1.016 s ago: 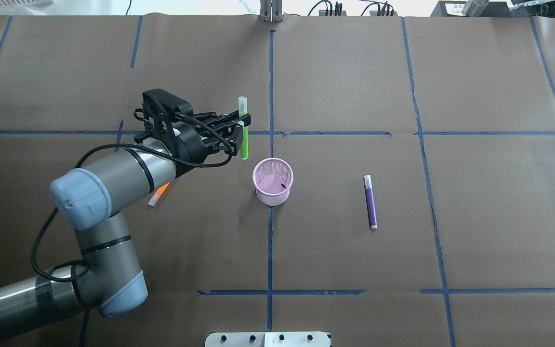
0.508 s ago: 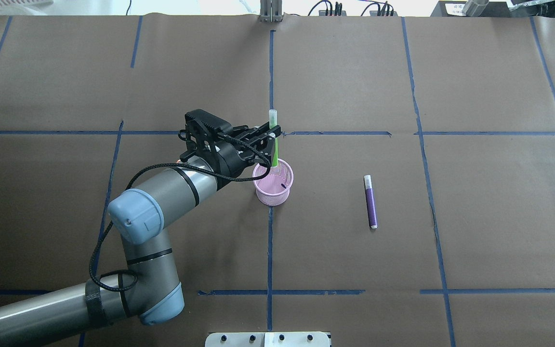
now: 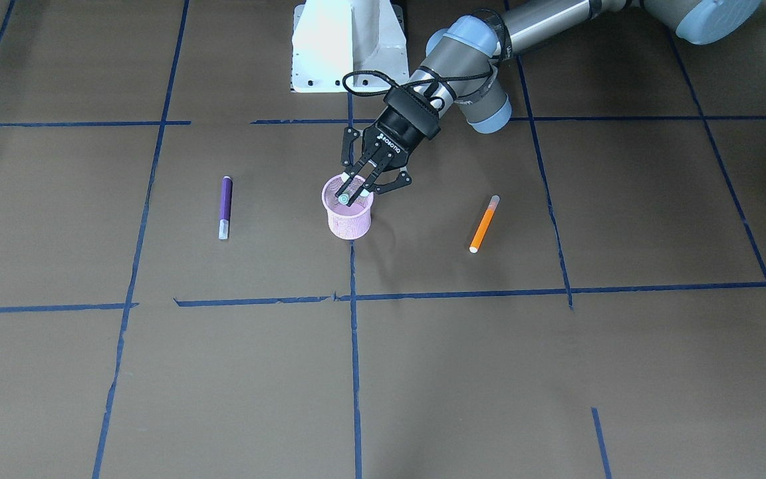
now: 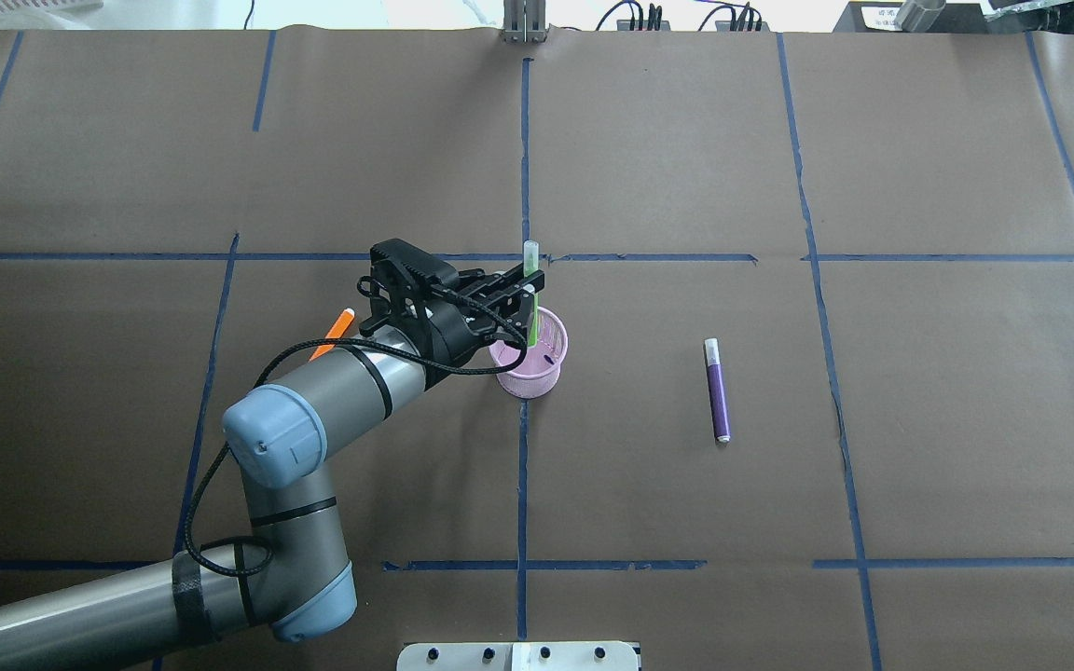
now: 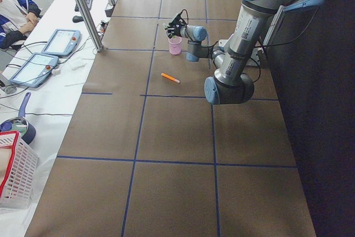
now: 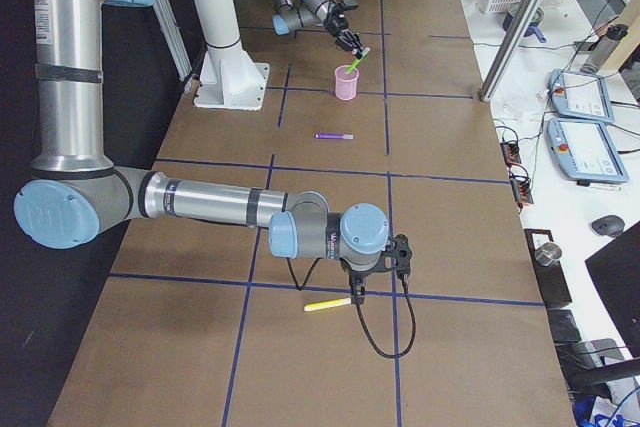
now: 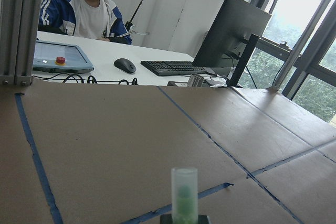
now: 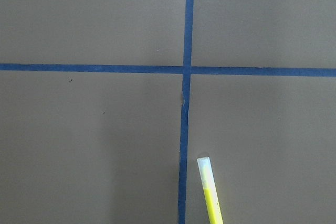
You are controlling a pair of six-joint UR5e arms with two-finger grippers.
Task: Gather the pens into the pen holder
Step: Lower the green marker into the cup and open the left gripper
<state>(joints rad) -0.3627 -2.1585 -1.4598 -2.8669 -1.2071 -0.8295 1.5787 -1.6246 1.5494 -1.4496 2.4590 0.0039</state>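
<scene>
Here, left hand holds the green pen over the pen holder.

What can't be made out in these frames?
- Overhead view: lower end of the green pen, at the pen holder, is partly covered by the left gripper; depth unclear.
- Overhead view: orange pen partly under the left arm.
- Right wrist view: yellow pen cut off by the bottom edge.
</scene>
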